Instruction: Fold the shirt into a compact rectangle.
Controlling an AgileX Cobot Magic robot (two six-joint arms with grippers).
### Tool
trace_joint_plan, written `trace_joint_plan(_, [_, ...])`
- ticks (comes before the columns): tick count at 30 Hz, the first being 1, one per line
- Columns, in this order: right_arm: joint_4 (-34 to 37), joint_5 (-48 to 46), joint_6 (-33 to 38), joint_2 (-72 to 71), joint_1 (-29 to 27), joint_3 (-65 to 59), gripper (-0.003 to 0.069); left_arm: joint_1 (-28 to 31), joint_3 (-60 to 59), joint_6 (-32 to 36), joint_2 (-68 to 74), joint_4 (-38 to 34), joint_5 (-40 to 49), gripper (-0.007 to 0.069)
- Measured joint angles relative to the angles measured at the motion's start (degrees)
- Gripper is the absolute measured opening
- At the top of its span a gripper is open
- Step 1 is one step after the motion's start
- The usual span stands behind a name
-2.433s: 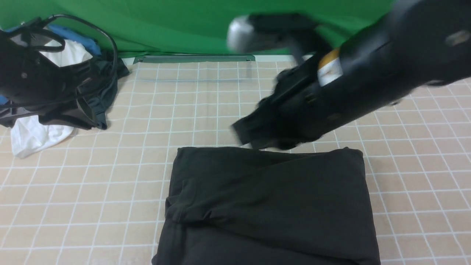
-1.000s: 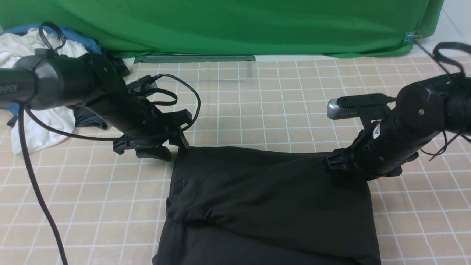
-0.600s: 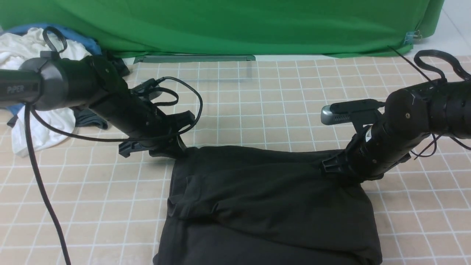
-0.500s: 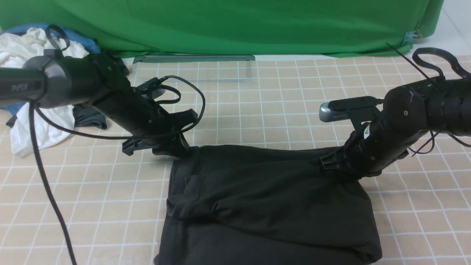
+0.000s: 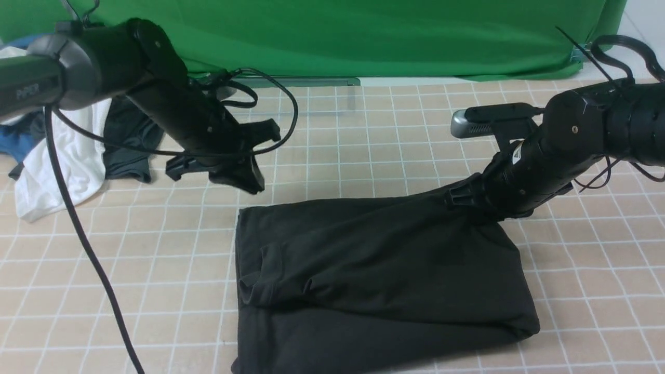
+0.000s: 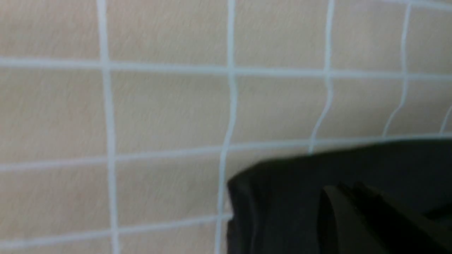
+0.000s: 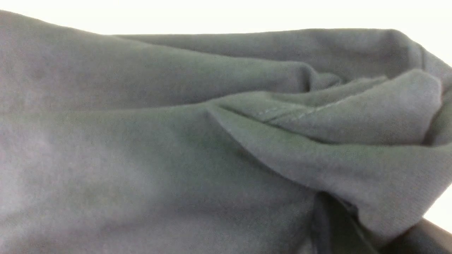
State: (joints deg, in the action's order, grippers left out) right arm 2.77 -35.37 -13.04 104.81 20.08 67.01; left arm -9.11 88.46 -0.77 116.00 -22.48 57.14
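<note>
Shirt (image 5: pixel 379 270) over right tool (image 5: pixel 461 199) tips

The shirt (image 5: pixel 374 270) is plain black. The counter (image 5: pixel 363 145) is beige with a white grid. The backdrop (image 5: pixel 363 36) at twelve o'clock is green. At ten o'clock: white garment (image 5: pixel 36 182), dark grey garment (image 5: pixel 127 140), blue cloth (image 5: pixel 13 141).

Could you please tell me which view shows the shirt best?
The front view: nearly the whole shirt shows, its far right corner raised in the right gripper. The left wrist view shows one corner only, the right wrist view just bunched folds.
</note>
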Motion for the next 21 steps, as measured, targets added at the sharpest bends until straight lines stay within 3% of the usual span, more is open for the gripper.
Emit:
trace_joint_plan(4, [0.00,-0.20,0.00,0.00,-0.06,0.04,0.0118,0.00,0.00,-4.58,-0.84,3.85,9.85,0.0014])
trace_joint_plan(10, [0.00,-0.33,0.00,0.00,-0.12,0.04,0.0118,-0.06,-3.29,-10.85,-1.04,4.22,11.68,0.0036])
trace_joint_plan(21, [0.02,-0.27,0.00,0.00,-0.32,0.04,0.0122,-3.60,-8.35,-16.18,-0.99,5.19,1.18,0.0389])
